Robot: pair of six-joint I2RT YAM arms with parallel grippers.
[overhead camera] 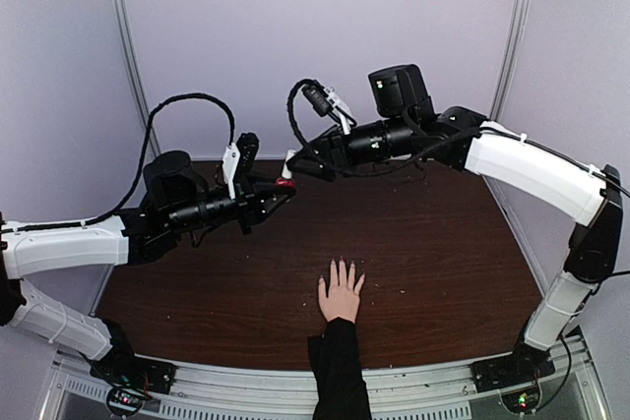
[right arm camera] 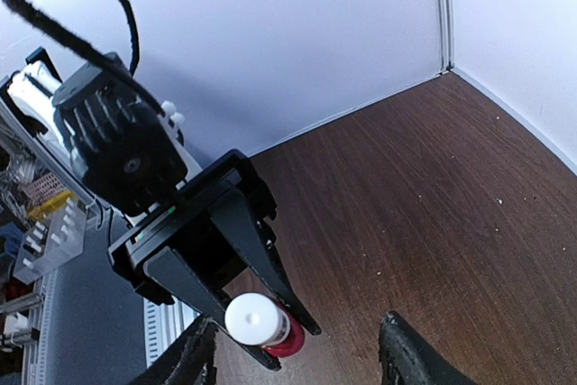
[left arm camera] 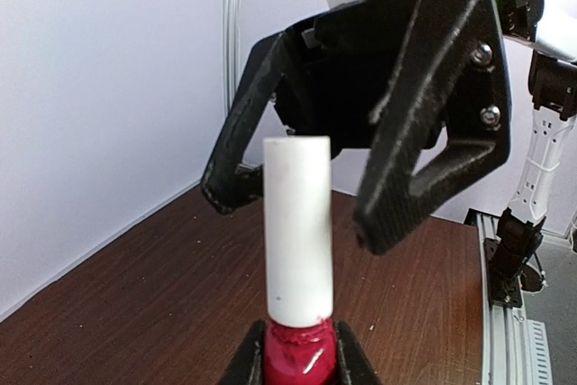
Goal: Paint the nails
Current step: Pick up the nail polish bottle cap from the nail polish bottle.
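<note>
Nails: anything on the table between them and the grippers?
Nothing visible does. Only bare table separates the nails from the left gripper, shut on the red bottle, and the open right gripper.

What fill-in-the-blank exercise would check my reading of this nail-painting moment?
1. The left gripper is shut on a small red bottle with a ____ cap.
2. The right gripper, near that cap, has its jaws ____.
3. The hand lies flat on the table, wearing a ____ sleeve.

Missing words: white; open; black.
</note>
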